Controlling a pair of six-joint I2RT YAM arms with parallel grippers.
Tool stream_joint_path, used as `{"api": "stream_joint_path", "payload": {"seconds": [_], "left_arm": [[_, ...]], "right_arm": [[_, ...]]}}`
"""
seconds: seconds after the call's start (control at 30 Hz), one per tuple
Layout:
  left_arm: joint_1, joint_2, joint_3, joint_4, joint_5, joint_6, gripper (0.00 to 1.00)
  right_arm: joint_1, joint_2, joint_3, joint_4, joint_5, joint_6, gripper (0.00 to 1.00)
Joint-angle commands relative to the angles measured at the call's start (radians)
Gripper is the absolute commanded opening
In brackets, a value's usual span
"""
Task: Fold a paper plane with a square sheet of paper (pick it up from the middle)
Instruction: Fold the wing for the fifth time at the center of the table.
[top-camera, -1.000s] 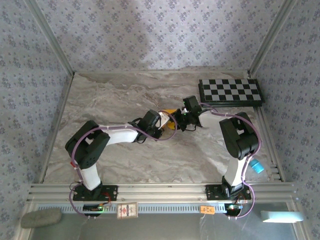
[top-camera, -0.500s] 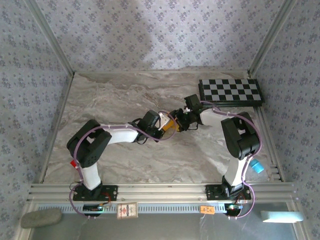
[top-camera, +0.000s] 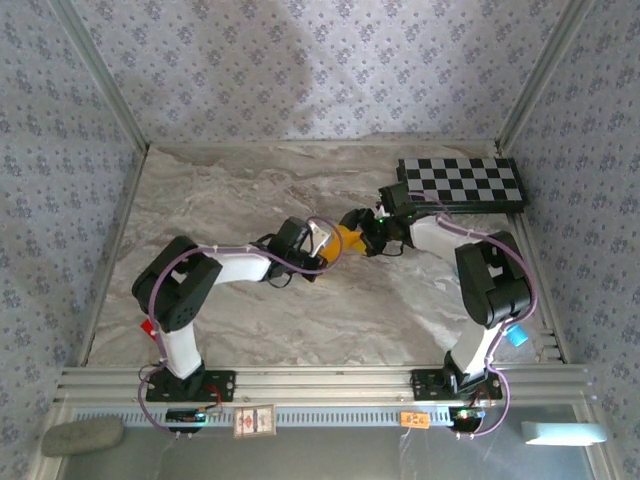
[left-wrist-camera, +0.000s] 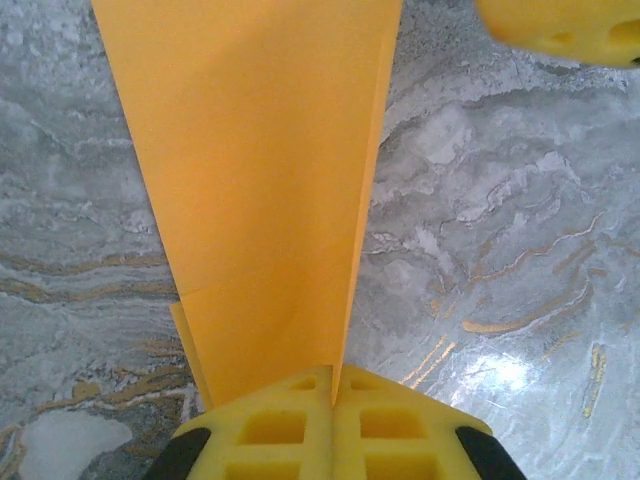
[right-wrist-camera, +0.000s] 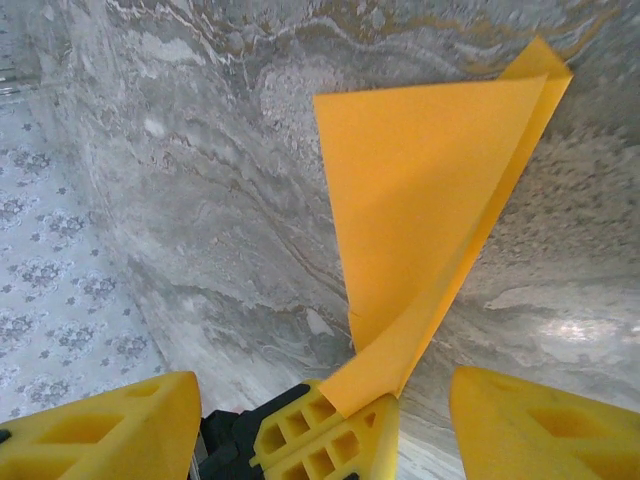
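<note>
The sheet of paper (top-camera: 347, 240), already folded into a long narrow strip with a crease along one edge, sits just off the near-left corner of the checkerboard (top-camera: 460, 183), on the side away from the board's far edge, and appears to hang clear of the marble surface (top-camera: 230, 190). What has just changed is who holds it. A second ago the two claws were bunched together over the strip. Now the left claw (top-camera: 325, 243) is pressed together on one end of it; in the left wrist view the pads (left-wrist-camera: 335, 400) meet with the orange strip (left-wrist-camera: 260, 180) running out from between them. The right claw (top-camera: 364, 224) has spread its fingers and drawn back toward the checkerboard. In the right wrist view its two yellow fingers (right-wrist-camera: 100, 430) stand wide apart on either side, touching nothing, while the strip (right-wrist-camera: 420, 200) fans up from the left claw (right-wrist-camera: 320, 440) between them. I read this as a handover: the paper now rests with the left arm alone, which frees the right one to take a new hold or press the next crease. The plane is not finished, since no sharp tip shows. By count: one sheet of paper, two claws, one checkerboard.
</note>
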Motion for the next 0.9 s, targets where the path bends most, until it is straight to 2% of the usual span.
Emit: {"api": "stream_joint_path", "payload": {"seconds": [0.0, 0.37, 0.57, 0.87], "left_arm": [[0.017, 0.023, 0.002, 0.022, 0.087, -0.069, 0.00], [0.066, 0.051, 0.004, 0.073, 0.206, -0.302, 0.00], [0.080, 0.079, 0.021, 0.106, 0.284, -0.434, 0.00], [0.106, 0.103, 0.013, 0.167, 0.333, -0.595, 0.00]], "right_arm": [[-0.016, -0.041, -0.027, -0.007, 0.034, -0.050, 0.69], [-0.046, -0.104, -0.088, 0.019, 0.060, -0.214, 0.69], [-0.043, -0.088, -0.146, 0.169, -0.032, -0.272, 0.66], [0.002, 0.010, -0.136, 0.314, -0.131, -0.306, 0.54]]}}
